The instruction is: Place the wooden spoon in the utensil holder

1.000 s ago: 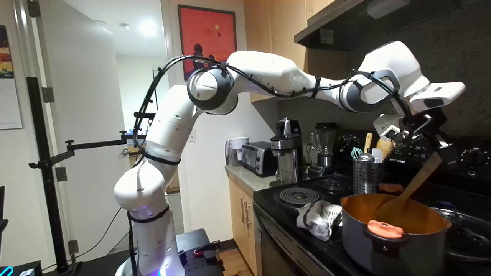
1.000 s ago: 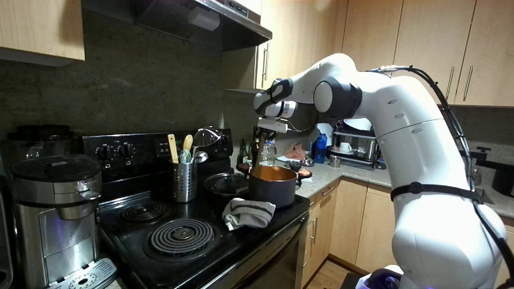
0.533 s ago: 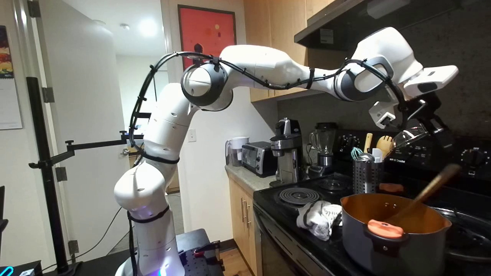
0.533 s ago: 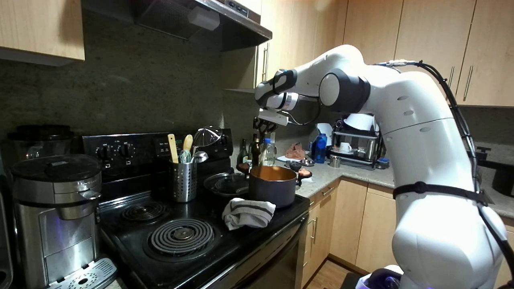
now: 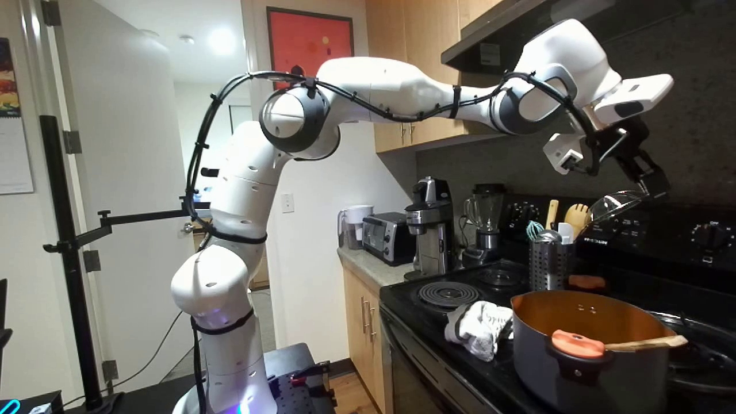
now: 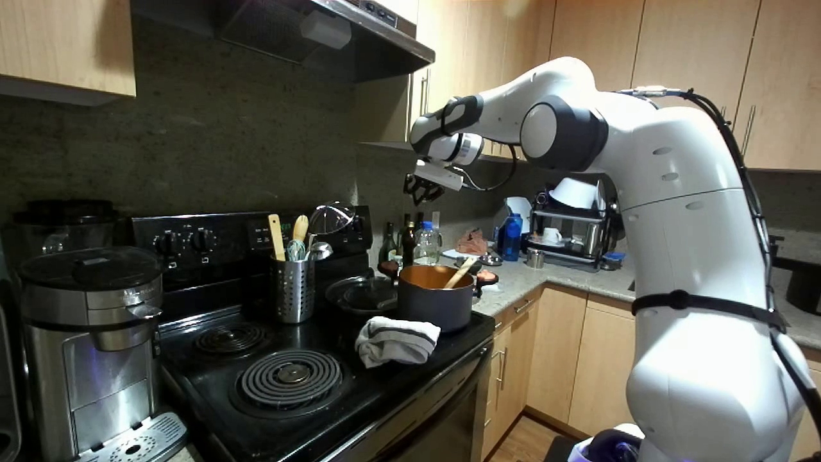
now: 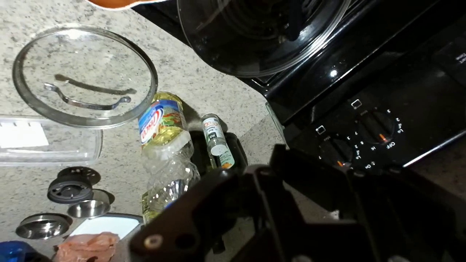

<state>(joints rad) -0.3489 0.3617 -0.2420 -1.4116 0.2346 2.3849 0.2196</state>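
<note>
Gripper (image 5: 655, 187) seen clenched, poised higher than the spoon (image 6: 460, 273) and well apart from it. Spoon propped in the pot (image 6: 436, 308), handle slanted over the rim. Holder (image 6: 295, 292) seen upright on the stove (image 6: 359, 388), crowded with utensils (image 6: 276, 237).

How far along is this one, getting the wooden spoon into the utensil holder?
Done: no placing yet; the wooden spoon leans in the orange-lined pot, one end out over its rim.
In hand: nothing; the gripper is shut and empty, higher than the pot.
Left: seemingly all of it: grasp the spoon, lift it clear and lower it into the perforated metal utensil holder.
</note>
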